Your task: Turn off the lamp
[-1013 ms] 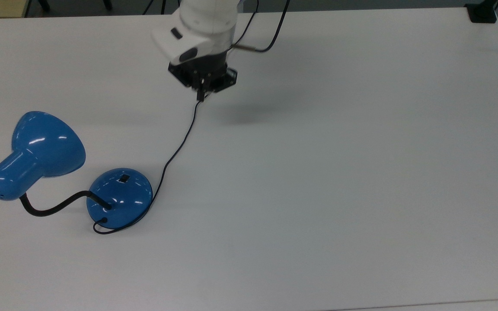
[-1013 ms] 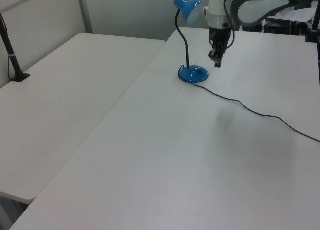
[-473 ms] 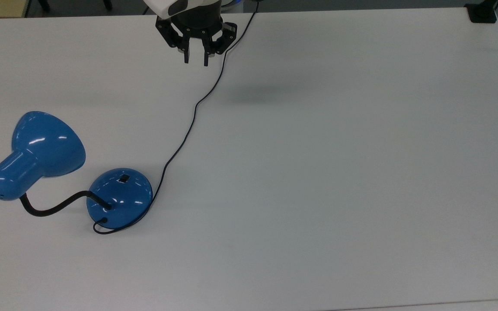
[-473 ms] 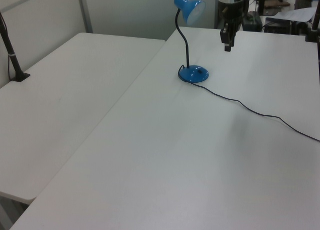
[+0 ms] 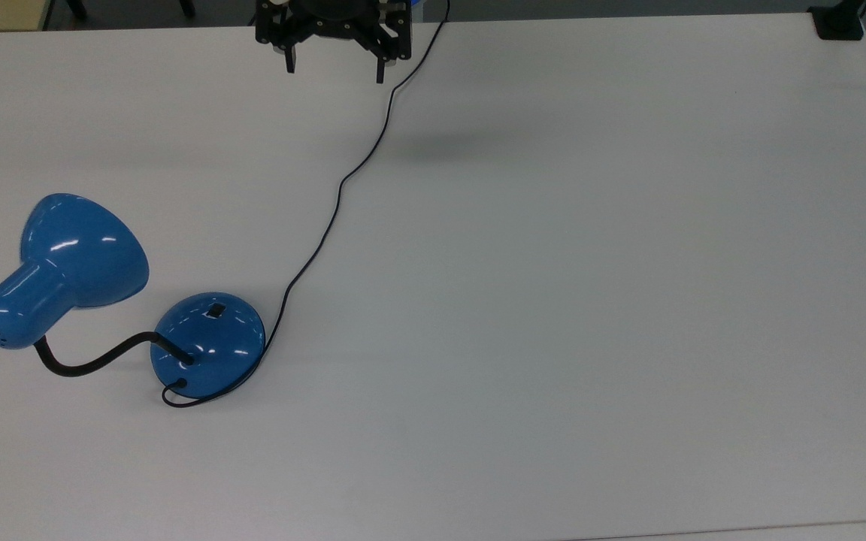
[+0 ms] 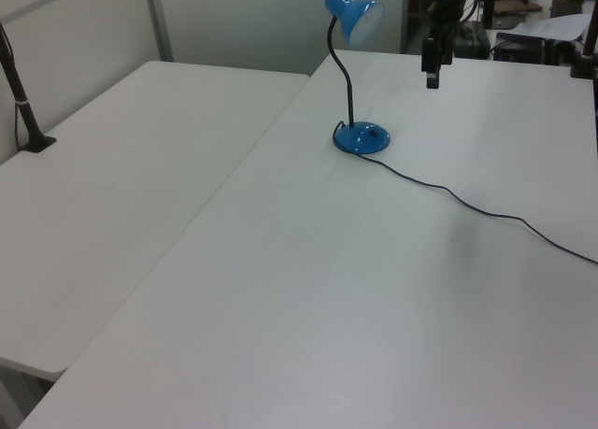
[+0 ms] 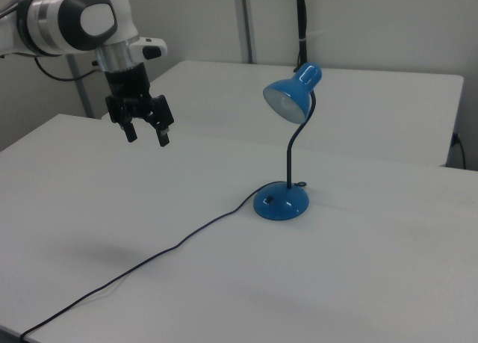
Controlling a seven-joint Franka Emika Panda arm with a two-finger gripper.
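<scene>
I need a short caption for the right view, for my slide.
Open end effector hovers above the table, apart from the unlit blue lamp.

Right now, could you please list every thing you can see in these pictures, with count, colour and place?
lamp: one, glossy blue with a black bent neck, standing on the white table toward the top view's left; its shade is raised above its base.
switch: one, small and black, on top of the lamp's round base.
cord: one, thin and black, running from the base across the table toward the top view's upper edge.
table: one, white, under the lamp.
second table: one, white, beside the first, on the left view's left.
black stand: one, on the second table's far left edge in the left view.
gripper: one, black, open, in the air above the table, apart from the lamp.
</scene>
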